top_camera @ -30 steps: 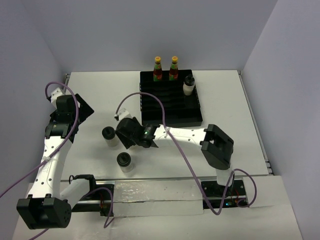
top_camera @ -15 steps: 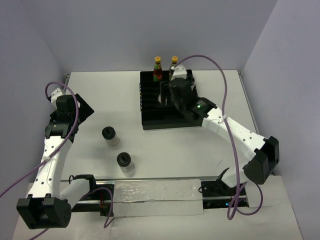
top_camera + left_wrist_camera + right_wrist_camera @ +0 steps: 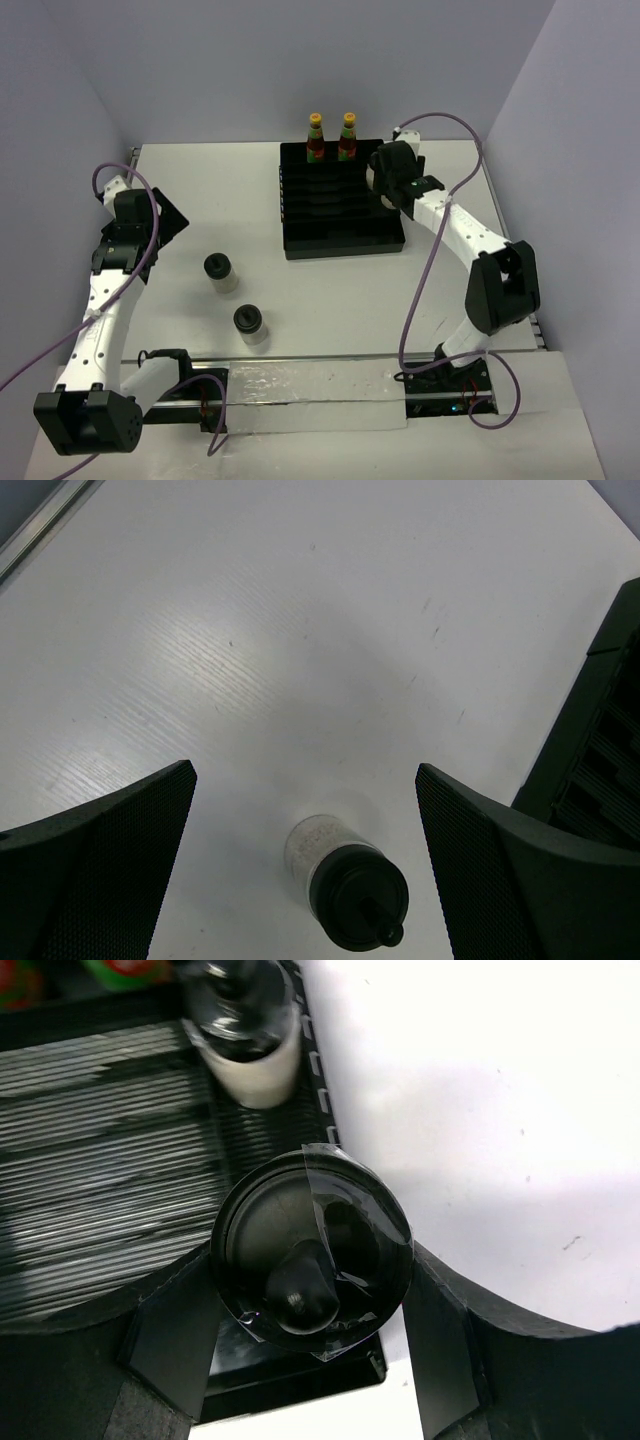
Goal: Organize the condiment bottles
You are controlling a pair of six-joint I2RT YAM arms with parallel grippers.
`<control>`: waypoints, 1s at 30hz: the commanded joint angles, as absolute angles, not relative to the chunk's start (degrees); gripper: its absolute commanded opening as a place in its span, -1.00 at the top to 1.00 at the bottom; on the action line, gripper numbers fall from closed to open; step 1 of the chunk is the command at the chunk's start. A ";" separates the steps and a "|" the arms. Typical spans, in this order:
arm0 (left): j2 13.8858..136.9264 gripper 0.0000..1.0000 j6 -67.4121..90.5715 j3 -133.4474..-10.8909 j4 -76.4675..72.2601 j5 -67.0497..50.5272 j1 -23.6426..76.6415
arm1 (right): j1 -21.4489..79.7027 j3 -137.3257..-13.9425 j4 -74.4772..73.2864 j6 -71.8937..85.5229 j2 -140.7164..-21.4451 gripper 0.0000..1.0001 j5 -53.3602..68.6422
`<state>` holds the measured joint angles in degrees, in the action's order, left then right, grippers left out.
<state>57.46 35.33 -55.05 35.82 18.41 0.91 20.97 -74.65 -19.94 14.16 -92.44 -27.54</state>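
Two sauce bottles [image 3: 315, 135] [image 3: 348, 135] with yellow caps stand at the back of the black slotted tray [image 3: 300, 215]. My right gripper [image 3: 386, 188] is over the tray's right column, shut on a black-lidded jar [image 3: 300, 1250] that it holds by the lid between its fingers [image 3: 170, 1340]. Another jar [image 3: 245, 1045] stands in the tray just behind it. Two jars [image 3: 219, 270] [image 3: 248, 323] stand on the table left of the tray. My left gripper [image 3: 148, 225] is open and empty, well above one of them [image 3: 345, 890].
The tray's edge shows at the right of the left wrist view [image 3: 600, 750]. White table [image 3: 450, 270] lies to the tray's right and front. Purple cables loop over both arms. The table's back-left edge [image 3: 40, 520] is near the left arm.
My right arm has swung from the table left of the tray, carrying a jar over the tray to its right column. The left arm has not moved.
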 commanded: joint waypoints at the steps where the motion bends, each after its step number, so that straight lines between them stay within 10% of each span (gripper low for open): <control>1: 57.83 -0.99 34.72 -55.90 34.10 18.11 0.35 | 19.50 -80.36 -14.52 13.27 -95.64 0.38 -27.18; 30: 57.66 -0.99 34.45 -56.60 34.72 18.46 0.35 | 18.90 -82.36 -13.19 14.51 -106.27 0.21 -22.32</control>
